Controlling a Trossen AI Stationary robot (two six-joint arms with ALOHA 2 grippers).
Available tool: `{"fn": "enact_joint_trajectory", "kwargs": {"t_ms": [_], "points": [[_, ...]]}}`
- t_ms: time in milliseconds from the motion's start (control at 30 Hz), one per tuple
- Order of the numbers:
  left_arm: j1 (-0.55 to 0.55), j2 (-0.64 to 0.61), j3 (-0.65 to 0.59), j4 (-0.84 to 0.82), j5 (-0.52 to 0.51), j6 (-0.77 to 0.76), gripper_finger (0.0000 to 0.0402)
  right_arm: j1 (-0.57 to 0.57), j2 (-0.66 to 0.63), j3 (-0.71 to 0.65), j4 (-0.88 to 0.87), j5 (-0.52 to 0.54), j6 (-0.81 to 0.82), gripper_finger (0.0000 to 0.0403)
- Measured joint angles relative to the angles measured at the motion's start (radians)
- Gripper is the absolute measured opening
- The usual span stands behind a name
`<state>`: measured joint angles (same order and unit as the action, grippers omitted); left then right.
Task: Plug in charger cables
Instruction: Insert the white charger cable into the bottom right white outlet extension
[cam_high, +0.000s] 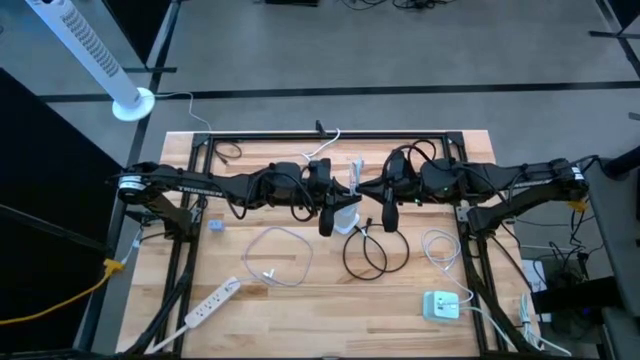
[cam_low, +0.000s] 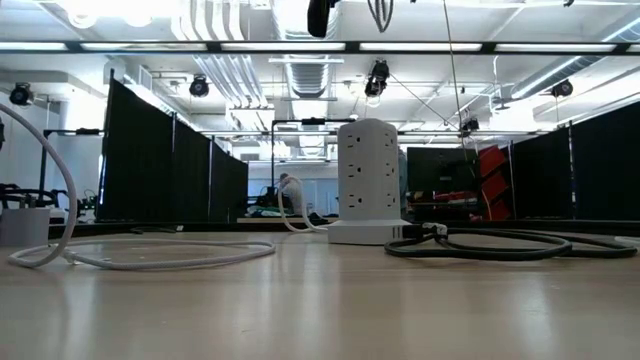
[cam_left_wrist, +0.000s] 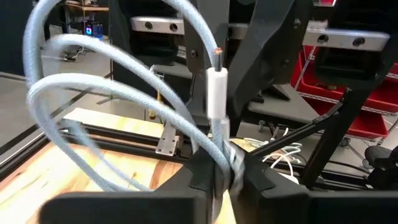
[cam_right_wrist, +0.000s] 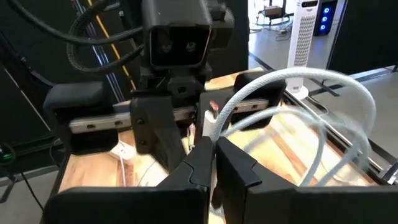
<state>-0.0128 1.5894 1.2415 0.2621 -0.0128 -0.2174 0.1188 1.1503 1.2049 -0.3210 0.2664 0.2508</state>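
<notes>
A white braided charger cable (cam_left_wrist: 118, 62) hangs in loops high over the middle of the table, between my two arms (cam_high: 355, 178). Its white plug (cam_left_wrist: 216, 93) stands upright with a coppery tip. My left gripper (cam_left_wrist: 225, 163) is shut on the cable just under the plug, and in the high view it sits near the centre (cam_high: 328, 205). My right gripper (cam_right_wrist: 213, 152) faces it from the right (cam_high: 388, 205), fingers shut right below the same plug (cam_right_wrist: 209, 123). A black charger cable (cam_high: 368, 252) lies in a loop on the table. My left gripper pinches the white cable between its two fingers just below the plug (cam_left_wrist: 220, 142). The fingers come in level from the table's left and lie across the cable. The plug stands upright above them, and the loops hang clear of the table. My right gripper's shut fingers meet directly under the plug's body (cam_right_wrist: 208, 130), coming in nearly level from the table's right. The fingers themselves hide the place of contact. The cable (cam_right_wrist: 323, 87) arcs away from there in the air.
A white tower socket block (cam_low: 368, 180) stands under the grippers (cam_high: 346, 222). White cable loops lie at left (cam_high: 278, 255) and right (cam_high: 440, 247). A flat power strip (cam_high: 212, 303) and a charger block (cam_high: 441, 305) lie near the front edge.
</notes>
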Motion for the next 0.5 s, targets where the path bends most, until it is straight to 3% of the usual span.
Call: {"fn": "enact_joint_trajectory", "kwargs": {"t_ms": [200,400,500], "points": [[0.000,0.000,0.000,-0.011,0.000,-0.001,0.0060,0.000,0.000,0.000,-0.012,0.000,0.013,0.0000],[-0.001,0.000,0.000,-0.029,0.000,-0.019,0.0010,0.000,0.000,0.000,-0.014,-0.010,0.013,0.0000],[-0.002,0.000,0.000,-0.021,-0.001,-0.024,0.0009,0.000,0.000,0.000,-0.013,-0.011,0.013,0.0000]]}}
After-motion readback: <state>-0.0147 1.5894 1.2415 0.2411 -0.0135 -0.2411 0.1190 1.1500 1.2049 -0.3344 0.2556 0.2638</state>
